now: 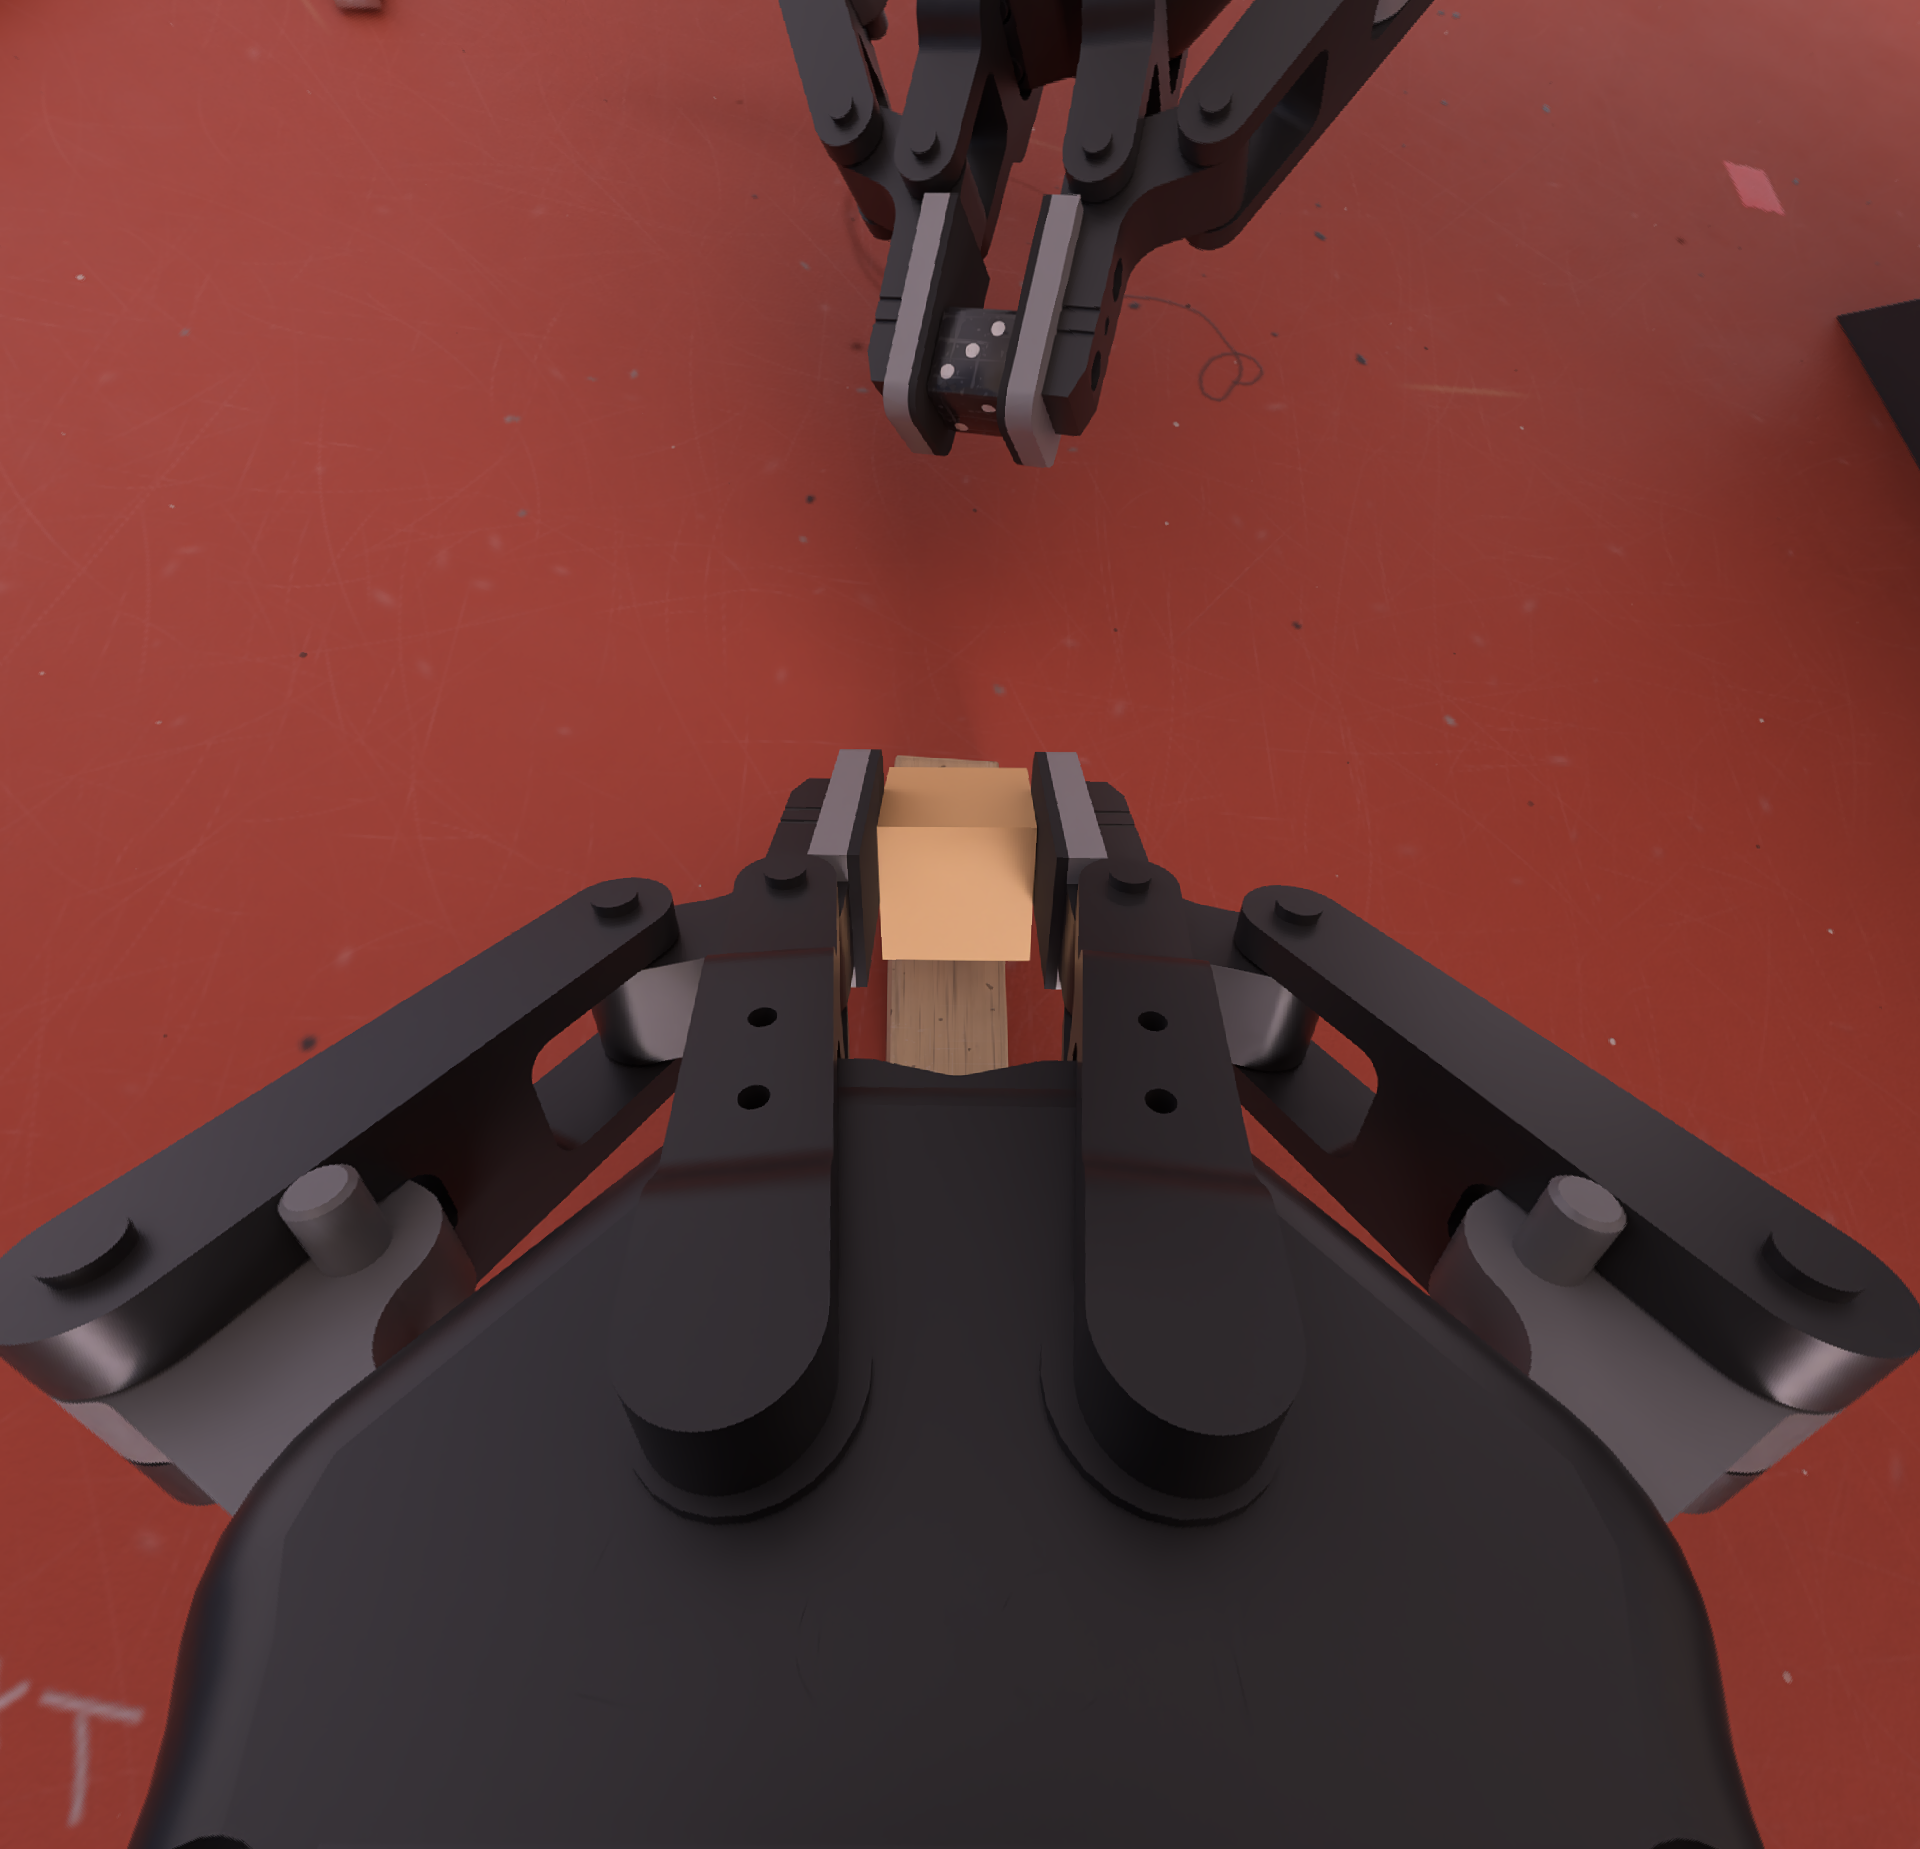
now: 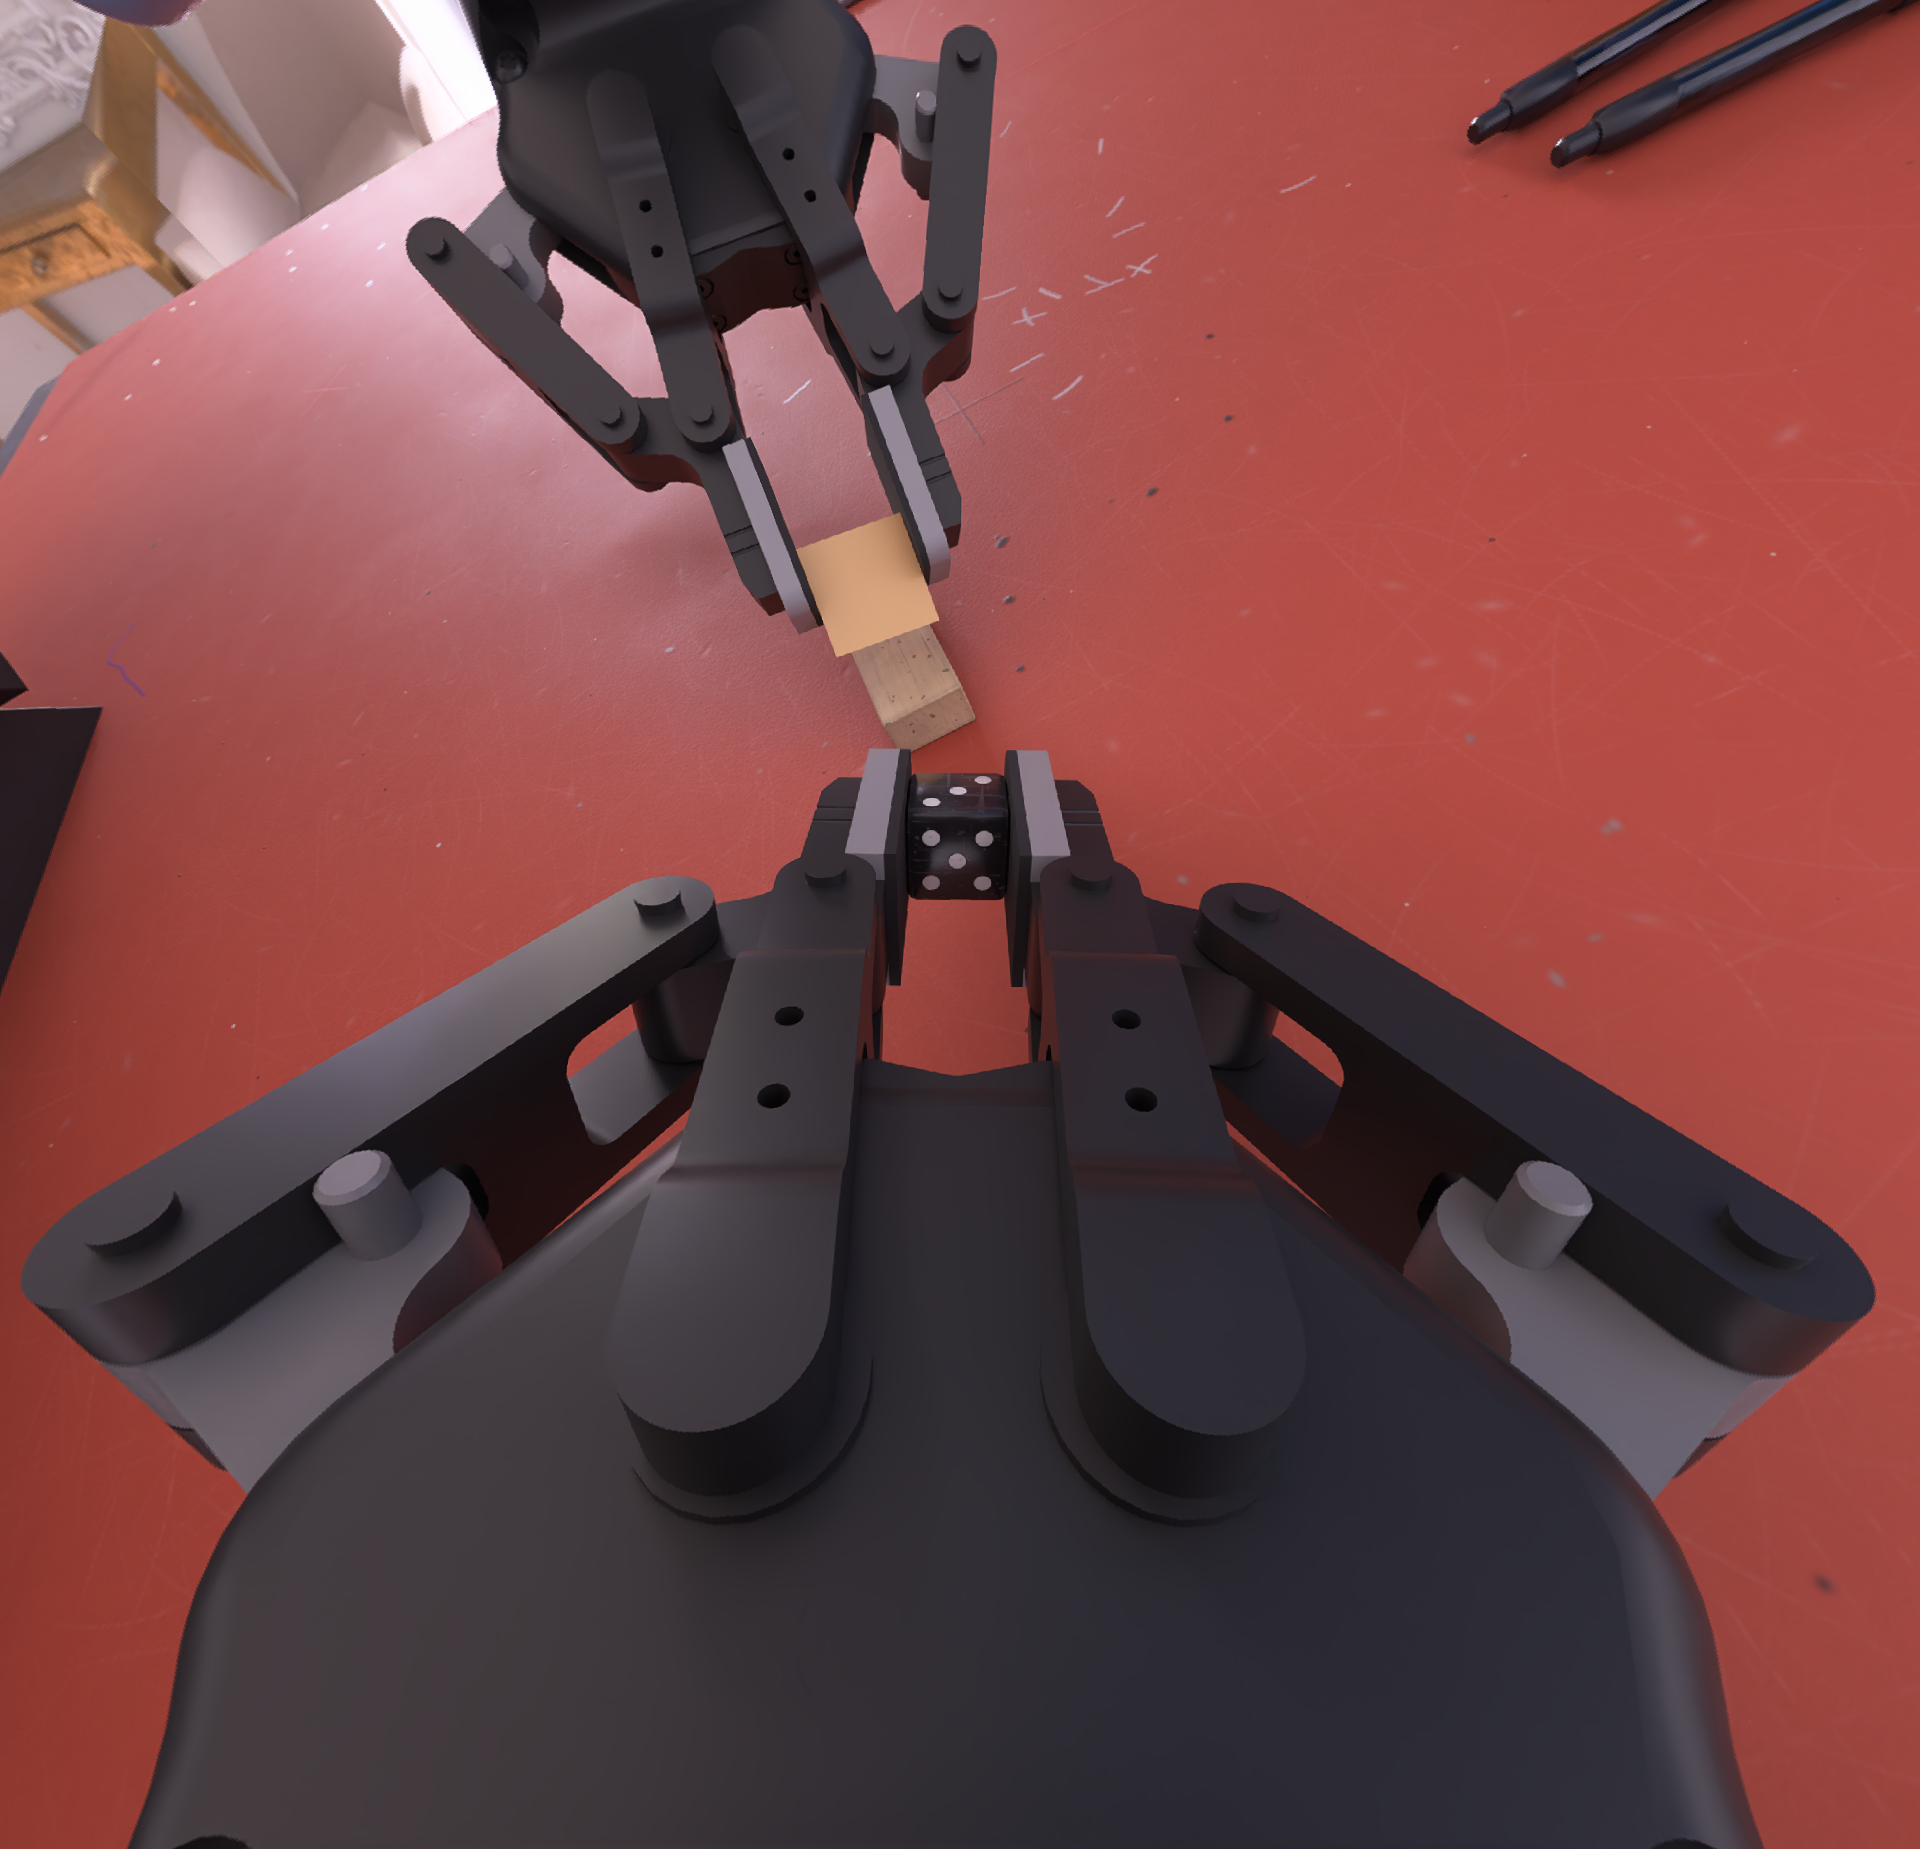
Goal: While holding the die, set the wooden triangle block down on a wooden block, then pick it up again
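The left gripper (image 1: 954, 812) is closed on the triangle block (image 1: 956, 890), held between its fingertips directly over the wooden block (image 1: 945, 1015) lying on the red table (image 1: 416, 552); contact between them cannot be told. Opposite, the right gripper (image 2: 958, 807) clamps the black die (image 2: 957, 838) at its fingertips, above the table.

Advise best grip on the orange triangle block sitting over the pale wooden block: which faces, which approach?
Grip the triangle block on its two flat, parallel side faces, coming straight down from above with the fingers straddling the long wooden block beneath. The slanted faces would likely slip. The left gripper already brackets those sides this way; whether it is clamped is unclear. The right gripper holds the die.
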### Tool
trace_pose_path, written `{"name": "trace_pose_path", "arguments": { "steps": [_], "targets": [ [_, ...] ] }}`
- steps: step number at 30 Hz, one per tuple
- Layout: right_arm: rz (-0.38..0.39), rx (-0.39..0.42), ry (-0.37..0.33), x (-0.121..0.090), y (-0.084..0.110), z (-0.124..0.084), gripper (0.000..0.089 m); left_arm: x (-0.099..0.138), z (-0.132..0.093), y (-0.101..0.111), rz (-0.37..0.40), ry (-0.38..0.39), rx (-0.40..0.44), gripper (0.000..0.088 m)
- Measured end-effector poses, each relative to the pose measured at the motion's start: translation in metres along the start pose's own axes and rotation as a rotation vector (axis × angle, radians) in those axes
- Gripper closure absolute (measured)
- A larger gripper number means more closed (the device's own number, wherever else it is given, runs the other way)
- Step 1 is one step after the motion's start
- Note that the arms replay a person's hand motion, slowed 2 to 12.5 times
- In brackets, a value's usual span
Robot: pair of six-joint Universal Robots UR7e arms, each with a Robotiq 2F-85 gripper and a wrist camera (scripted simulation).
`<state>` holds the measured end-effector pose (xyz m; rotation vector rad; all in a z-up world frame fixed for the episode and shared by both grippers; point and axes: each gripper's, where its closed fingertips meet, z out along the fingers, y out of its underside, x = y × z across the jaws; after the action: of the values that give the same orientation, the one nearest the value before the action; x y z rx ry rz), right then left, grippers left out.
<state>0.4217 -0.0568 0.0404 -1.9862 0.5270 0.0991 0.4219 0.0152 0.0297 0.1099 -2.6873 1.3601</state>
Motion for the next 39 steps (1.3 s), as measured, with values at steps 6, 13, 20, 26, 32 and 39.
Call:
{"name": "trace_pose_path", "arguments": {
  "steps": [6,13,20,26,32,39],
  "targets": [
    [-0.003,-0.004,0.001,-0.0002,0.0005,0.0004,0.0734,0.0001,0.0001,0.0001,-0.001,0.002,-0.001,0.0628],
    [-0.002,-0.004,0.000,-0.0003,0.0005,0.0005,0.0734,0.0005,0.0001,0.0004,-0.013,0.008,-0.001,0.0628],
    [-0.002,-0.005,0.000,-0.0003,0.0005,0.0005,0.0734,0.0010,-0.0001,0.0005,-0.025,0.018,0.000,0.0628],
    [-0.002,-0.005,-0.001,-0.0004,0.0006,0.0006,0.0734,0.0010,-0.0002,0.0005,-0.026,0.018,-0.001,0.0628],
    [-0.002,-0.005,-0.002,-0.0005,0.0006,0.0005,0.0734,0.0011,-0.0004,0.0008,-0.029,0.018,-0.001,0.0628],
    [0.004,-0.006,-0.006,-0.0004,0.0010,0.0002,0.0734,0.0010,-0.0011,0.0015,-0.047,0.022,-0.001,0.0628]
  ]
}}
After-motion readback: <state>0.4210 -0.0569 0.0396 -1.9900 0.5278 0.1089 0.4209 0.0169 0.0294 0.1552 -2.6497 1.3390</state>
